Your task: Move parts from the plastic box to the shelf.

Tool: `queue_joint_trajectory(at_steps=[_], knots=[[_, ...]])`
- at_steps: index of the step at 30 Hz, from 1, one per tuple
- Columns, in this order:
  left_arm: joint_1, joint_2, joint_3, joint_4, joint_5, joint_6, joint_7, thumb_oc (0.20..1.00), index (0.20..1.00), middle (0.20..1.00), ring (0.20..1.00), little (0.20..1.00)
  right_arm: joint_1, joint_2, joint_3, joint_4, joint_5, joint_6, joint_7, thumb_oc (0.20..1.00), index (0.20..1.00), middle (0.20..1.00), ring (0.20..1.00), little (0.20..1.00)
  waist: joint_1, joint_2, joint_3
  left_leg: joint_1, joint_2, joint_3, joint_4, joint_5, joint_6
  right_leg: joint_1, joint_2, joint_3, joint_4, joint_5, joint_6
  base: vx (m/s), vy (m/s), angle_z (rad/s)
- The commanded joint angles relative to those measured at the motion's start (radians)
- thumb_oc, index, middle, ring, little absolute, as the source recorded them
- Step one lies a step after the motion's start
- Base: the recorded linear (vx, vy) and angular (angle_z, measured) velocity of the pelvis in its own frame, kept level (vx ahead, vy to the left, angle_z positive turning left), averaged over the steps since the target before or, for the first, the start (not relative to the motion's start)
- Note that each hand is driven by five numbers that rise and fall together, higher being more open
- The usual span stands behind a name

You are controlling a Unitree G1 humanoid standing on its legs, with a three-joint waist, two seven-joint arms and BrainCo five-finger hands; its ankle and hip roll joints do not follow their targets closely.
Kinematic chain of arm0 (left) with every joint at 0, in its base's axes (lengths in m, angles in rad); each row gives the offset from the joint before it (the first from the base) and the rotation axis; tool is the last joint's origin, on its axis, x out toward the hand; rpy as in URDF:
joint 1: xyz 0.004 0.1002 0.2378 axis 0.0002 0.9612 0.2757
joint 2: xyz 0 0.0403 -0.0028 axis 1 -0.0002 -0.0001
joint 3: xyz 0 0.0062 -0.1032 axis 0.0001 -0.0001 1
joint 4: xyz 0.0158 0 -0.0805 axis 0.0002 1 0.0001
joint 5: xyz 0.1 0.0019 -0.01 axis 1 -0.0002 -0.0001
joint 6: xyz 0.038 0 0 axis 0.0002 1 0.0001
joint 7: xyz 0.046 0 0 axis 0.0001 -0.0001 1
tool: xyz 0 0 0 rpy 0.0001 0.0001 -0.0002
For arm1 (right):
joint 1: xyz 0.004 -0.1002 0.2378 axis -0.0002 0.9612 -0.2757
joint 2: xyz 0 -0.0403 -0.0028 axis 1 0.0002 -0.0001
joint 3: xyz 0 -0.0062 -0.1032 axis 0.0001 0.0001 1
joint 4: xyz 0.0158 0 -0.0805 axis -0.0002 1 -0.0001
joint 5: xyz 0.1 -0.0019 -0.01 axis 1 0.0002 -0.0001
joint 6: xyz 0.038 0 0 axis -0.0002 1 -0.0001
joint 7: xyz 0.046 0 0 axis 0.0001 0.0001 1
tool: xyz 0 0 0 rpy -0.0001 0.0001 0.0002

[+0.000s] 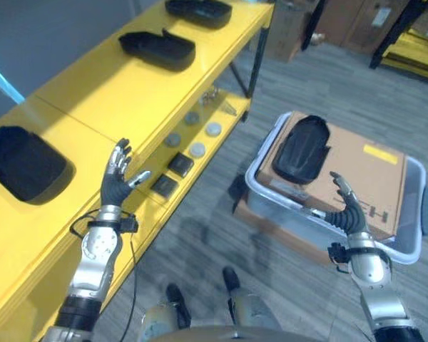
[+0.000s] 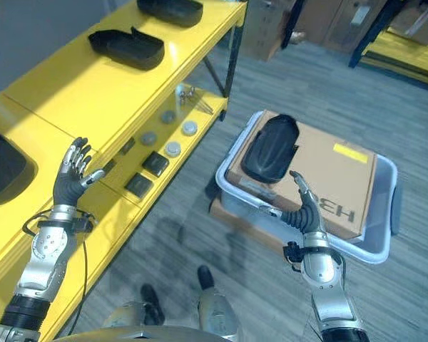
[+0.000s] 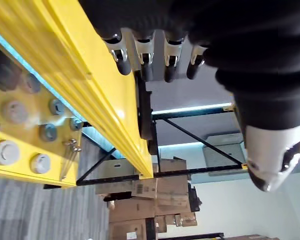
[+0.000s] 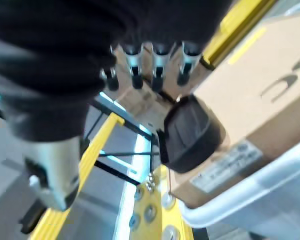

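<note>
A black moulded part lies on top of a brown cardboard carton that sits inside the clear plastic box on the grey floor, near its shelf-side end. The right robot hand hovers over the near rim of the box, just beside the part but not touching it, its fingers straight and relaxed, holding nothing. The left robot hand is raised beside the front edge of the yellow shelf, fingers spread and upright, also empty. On the shelf's top board three more black moulded parts rest: one at the near end and two close together toward the far end. The lower board carries four small black square blocks, several grey round discs and a few metal bolts farther along. Stacked cardboard boxes stand on the floor beyond the shelf.
</note>
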State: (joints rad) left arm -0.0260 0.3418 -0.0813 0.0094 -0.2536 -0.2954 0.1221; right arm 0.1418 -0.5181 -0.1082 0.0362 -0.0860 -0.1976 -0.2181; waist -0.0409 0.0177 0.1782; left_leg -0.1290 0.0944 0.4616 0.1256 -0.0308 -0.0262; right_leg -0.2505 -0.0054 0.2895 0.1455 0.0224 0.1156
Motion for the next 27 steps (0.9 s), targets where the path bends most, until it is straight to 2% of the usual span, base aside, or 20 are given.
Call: queue_joint_trajectory(at_steps=[1, 3, 8, 9, 11, 15, 17, 18, 20, 22, 23, 24, 25, 26, 27], knots=[[-0.022, 0.052, 0.002, -0.062, -0.041, -0.050, -0.019, 1.000, 1.000, 1.000, 1.000, 1.000, -0.123, -0.031, -0.051, 0.043, -0.019, -0.025, -0.101, 1.000, 1.000, 1.000, 1.000, 1.000, 0.055, -0.005, -0.024, 0.056, 0.071, 0.013, 0.060, -0.146, -0.080, 0.011, 0.036, 0.009, 0.039, -0.149, 0.146, -0.07, 0.017, 0.04], [-0.058, 0.065, -0.029, -0.060, -0.055, -0.058, -0.010, 1.000, 1.000, 1.000, 1.000, 1.000, -0.209, -0.044, -0.056, 0.081, -0.012, -0.027, -0.177, 1.000, 1.000, 1.000, 1.000, 1.000, 0.062, -0.009, -0.012, 0.019, 0.072, 0.012, 0.063, -0.148, -0.082, -0.028, 0.038, 0.003, 0.024, -0.127, 0.146, -0.06, -0.001, -0.05], [-0.087, 0.055, -0.055, -0.038, -0.067, -0.052, -0.010, 1.000, 1.000, 1.000, 1.000, 1.000, -0.191, -0.013, -0.086, 0.063, 0.004, -0.031, -0.191, 1.000, 1.000, 1.000, 1.000, 1.000, 0.059, -0.015, -0.006, 0.012, 0.079, 0.012, 0.080, -0.163, -0.070, -0.040, 0.037, -0.017, 0.036, -0.130, 0.146, 0.04, 0.036, -0.01], [-0.090, 0.057, -0.063, -0.029, -0.072, -0.044, -0.015, 1.000, 1.000, 1.000, 1.000, 1.000, -0.160, 0.018, -0.095, 0.026, 0.012, -0.034, -0.175, 1.000, 1.000, 1.000, 1.000, 1.000, 0.040, -0.009, 0.006, 0.045, 0.086, 0.018, 0.075, -0.204, -0.062, -0.050, 0.041, -0.047, 0.106, -0.146, 0.146, 0.14, 0.079, -0.09], [-0.091, 0.064, -0.058, -0.016, -0.067, -0.036, -0.016, 1.000, 1.000, 1.000, 1.000, 1.000, -0.108, 0.067, -0.091, -0.013, 0.036, -0.046, -0.142, 1.000, 1.000, 1.000, 1.000, 1.000, 0.009, -0.005, 0.020, 0.084, 0.098, 0.050, 0.080, -0.212, -0.063, -0.068, 0.051, -0.064, 0.155, -0.138, 0.146, 0.15, 0.056, -0.17], [-0.090, 0.070, -0.042, 0.001, -0.055, -0.029, -0.011, 1.000, 1.000, 1.000, 1.000, 1.000, -0.023, 0.093, -0.086, -0.077, 0.060, -0.075, -0.076, 1.000, 1.000, 1.000, 1.000, 1.000, -0.040, -0.010, 0.012, 0.164, 0.088, 0.137, 0.088, -0.241, -0.066, -0.119, 0.050, -0.100, 0.093, -0.086, 0.146, 0.11, -0.050, -0.93], [-0.087, 0.064, -0.029, 0.016, -0.048, -0.031, -0.014, 1.000, 1.000, 1.000, 1.000, 1.000, 0.019, 0.110, -0.083, -0.100, 0.076, -0.087, -0.049, 1.000, 1.000, 1.000, 1.000, 1.000, -0.055, -0.014, -0.011, 0.187, 0.103, 0.170, 0.113, -0.251, -0.069, -0.097, 0.046, -0.101, 0.064, -0.108, 0.146, 0.13, -0.217, -0.56], [-0.070, 0.054, -0.019, 0.018, -0.051, -0.032, -0.011, 1.000, 1.000, 1.000, 1.000, 1.000, 0.053, 0.109, -0.089, -0.118, 0.073, -0.088, -0.031, 1.000, 1.000, 1.000, 1.000, 1.000, -0.060, -0.021, -0.024, 0.208, 0.115, 0.185, 0.122, -0.254, -0.073, -0.090, 0.061, -0.092, 0.078, -0.110, 0.146, 0.18, -0.240, -0.47], [-0.054, 0.036, -0.007, 0.027, -0.060, -0.030, -0.012, 1.000, 1.000, 1.000, 1.000, 1.000, 0.087, 0.102, -0.095, -0.133, 0.063, -0.093, -0.022, 1.000, 1.000, 1.000, 1.000, 1.000, -0.069, -0.015, -0.042, 0.243, 0.146, 0.204, 0.147, -0.257, -0.075, -0.075, 0.075, -0.087, 0.113, -0.150, 0.146, 0.24, -0.263, -0.36], [-0.040, 0.011, -0.003, 0.042, -0.075, -0.026, -0.012, 1.000, 1.000, 1.000, 1.000, 1.000, 0.129, 0.084, -0.100, -0.148, 0.067, -0.094, 0.006, 1.000, 1.000, 1.000, 1.000, 1.000, -0.085, 0.005, -0.057, 0.276, 0.191, 0.195, 0.240, -0.192, -0.084, -0.042, 0.112, -0.071, 0.189, -0.209, 0.124, 0.30, -0.248, -0.49], [-0.035, 0.006, -0.002, 0.044, -0.078, -0.025, -0.014, 1.000, 1.000, 1.000, 1.000, 1.000, 0.135, 0.074, -0.101, -0.151, 0.070, -0.093, 0.013, 1.000, 1.000, 1.000, 1.000, 1.000, -0.084, 0.014, -0.062, 0.277, 0.196, 0.190, 0.272, -0.159, -0.090, -0.028, 0.126, -0.069, 0.194, -0.222, 0.111, 0.21, -0.160, -0.23], [-0.030, 0.004, -0.001, 0.045, -0.075, -0.024, -0.010, 1.000, 1.000, 1.000, 1.000, 1.000, 0.137, 0.063, -0.101, -0.150, 0.073, -0.092, 0.017, 1.000, 1.000, 1.000, 1.000, 1.000, -0.075, 0.018, -0.059, 0.266, 0.204, 0.164, 0.330, -0.103, -0.099, -0.011, 0.142, -0.058, 0.203, -0.233, 0.096, 0.14, -0.145, -0.28], [-0.030, 0.003, -0.001, 0.044, -0.074, -0.023, -0.009, 1.000, 1.000, 1.000, 1.000, 1.000, 0.137, 0.062, -0.101, -0.150, 0.074, -0.092, 0.018, 1.000, 1.000, 1.000, 1.000, 1.000, -0.074, 0.019, -0.057, 0.265, 0.209, 0.162, 0.336, -0.101, -0.105, -0.011, 0.146, -0.058, 0.205, -0.233, 0.092, 0.13, -0.137, -0.34], [-0.031, 0.000, -0.001, 0.040, -0.076, -0.022, -0.007, 1.000, 1.000, 1.000, 1.000, 1.000, 0.125, 0.040, -0.096, -0.145, 0.085, -0.089, 0.028, 1.000, 1.000, 1.000, 1.000, 1.000, -0.061, 0.026, -0.049, 0.234, 0.194, 0.108, 0.379, -0.062, -0.107, 0.006, 0.157, -0.044, 0.208, -0.249, 0.071, 0.06, -0.074, -0.43], [-0.031, -0.001, -0.001, 0.040, -0.076, -0.022, -0.007, 1.000, 1.000, 1.000, 1.000, 1.000, 0.124, 0.038, -0.096, -0.144, 0.085, -0.089, 0.028, 1.000, 1.000, 1.000, 1.000, 1.000, -0.063, 0.027, -0.048, 0.233, 0.193, 0.106, 0.379, -0.060, -0.108, 0.006, 0.156, -0.046, 0.207, -0.249, 0.070, 0.08, -0.051, -0.39]])
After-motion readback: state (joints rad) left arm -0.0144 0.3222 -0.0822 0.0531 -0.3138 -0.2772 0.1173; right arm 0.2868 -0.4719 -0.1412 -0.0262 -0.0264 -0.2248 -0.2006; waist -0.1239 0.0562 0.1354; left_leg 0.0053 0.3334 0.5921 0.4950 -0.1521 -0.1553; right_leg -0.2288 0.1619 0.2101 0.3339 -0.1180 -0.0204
